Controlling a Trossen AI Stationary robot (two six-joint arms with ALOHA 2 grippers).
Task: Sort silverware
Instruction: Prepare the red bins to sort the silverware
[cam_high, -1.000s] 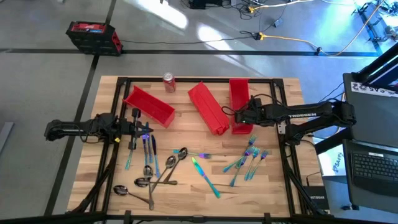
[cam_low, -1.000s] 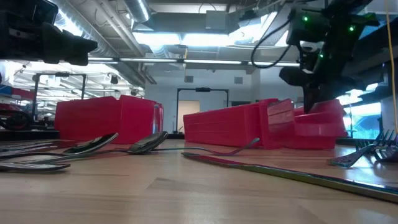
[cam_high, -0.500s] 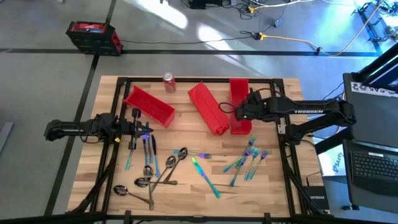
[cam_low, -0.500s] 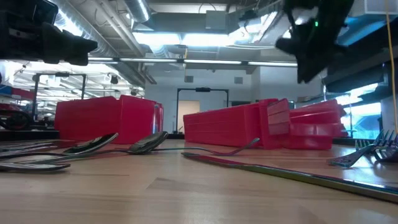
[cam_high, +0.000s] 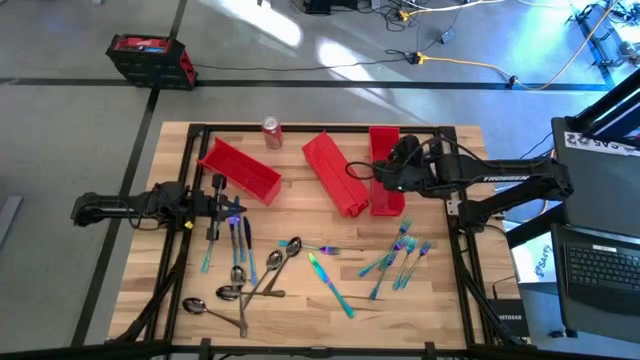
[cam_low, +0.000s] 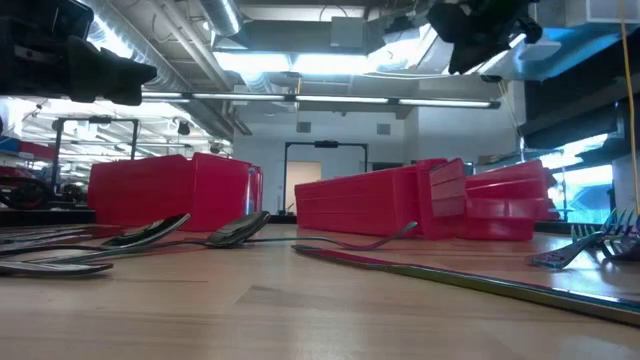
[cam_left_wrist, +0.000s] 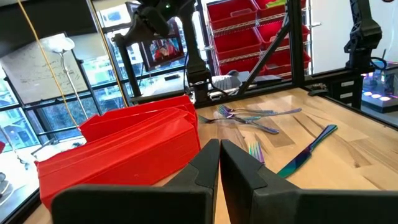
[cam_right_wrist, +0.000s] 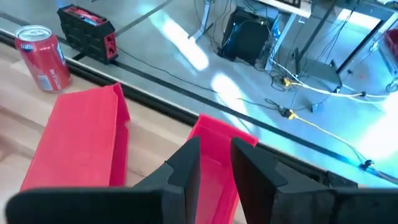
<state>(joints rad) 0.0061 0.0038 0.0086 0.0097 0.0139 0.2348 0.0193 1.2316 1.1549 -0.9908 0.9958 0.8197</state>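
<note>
Right gripper raised over the red bins, forks lying nearest it on the tabletop.

The right gripper (cam_high: 378, 177), fingers a narrow gap apart and holding nothing visible, hangs above the right-hand red bin (cam_high: 384, 150). The fork cluster (cam_high: 402, 257) lies toward the robot's side of it, long axes slanting, tines pointing back toward the bin. The left gripper (cam_high: 222, 206), closed empty, waits just beside the knives (cam_high: 238, 238); spoons (cam_high: 240, 285) lie beyond those.

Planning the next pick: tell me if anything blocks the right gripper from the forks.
Nothing visible does. The right gripper hangs over the rightmost red bin; the forks lie on bare table nearer the front edge.
</note>
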